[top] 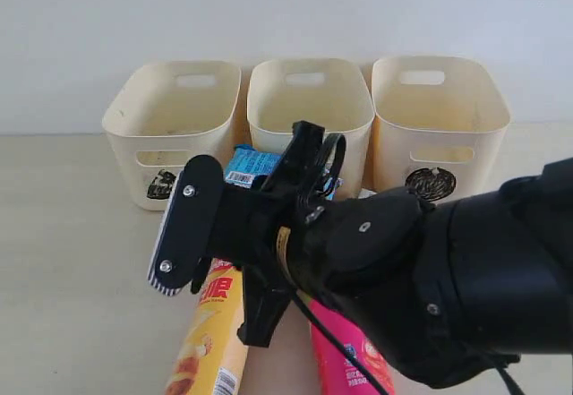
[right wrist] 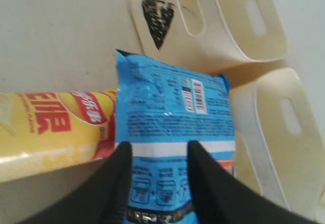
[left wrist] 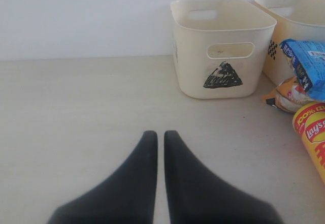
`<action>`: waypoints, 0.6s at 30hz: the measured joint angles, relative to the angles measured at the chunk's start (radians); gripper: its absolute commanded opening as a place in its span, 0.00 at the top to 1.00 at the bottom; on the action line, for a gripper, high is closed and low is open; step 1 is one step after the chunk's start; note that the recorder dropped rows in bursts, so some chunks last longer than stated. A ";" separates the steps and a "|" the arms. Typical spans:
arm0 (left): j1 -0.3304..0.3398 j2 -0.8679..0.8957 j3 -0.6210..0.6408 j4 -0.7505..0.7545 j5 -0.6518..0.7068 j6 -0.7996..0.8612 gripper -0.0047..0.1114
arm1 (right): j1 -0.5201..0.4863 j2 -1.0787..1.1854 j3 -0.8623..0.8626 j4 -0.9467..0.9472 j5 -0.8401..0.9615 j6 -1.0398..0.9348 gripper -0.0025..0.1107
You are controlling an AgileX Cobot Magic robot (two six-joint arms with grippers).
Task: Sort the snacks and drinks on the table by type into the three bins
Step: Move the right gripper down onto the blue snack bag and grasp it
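Note:
My right gripper (right wrist: 161, 155) is partly open at the blue crinkly packet (right wrist: 172, 112), with a finger at each side of its lower half. In the exterior view the packet (top: 251, 164) lies in front of the middle bin (top: 309, 99), and my right arm (top: 385, 261) hides what is below it. The yellow chip tube (top: 210, 341) and the pink tube (top: 345, 359) lie on the table (top: 63, 261). An orange packet (left wrist: 287, 94) lies by the triangle bin (left wrist: 218, 46). My left gripper (left wrist: 160, 135) is shut and empty, well above the table. The cartons are hidden.
The three cream bins stand in a row at the back: triangle bin (top: 170, 117) on the left, circle bin (top: 439, 117) on the right. The square-marked bin (left wrist: 299, 26) is next to the triangle one. Bare table (left wrist: 76, 97) stretches left of the bins.

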 measured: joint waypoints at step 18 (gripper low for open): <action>0.000 0.000 0.000 0.000 0.000 0.000 0.93 | -0.009 0.232 0.000 -0.096 0.272 0.073 0.29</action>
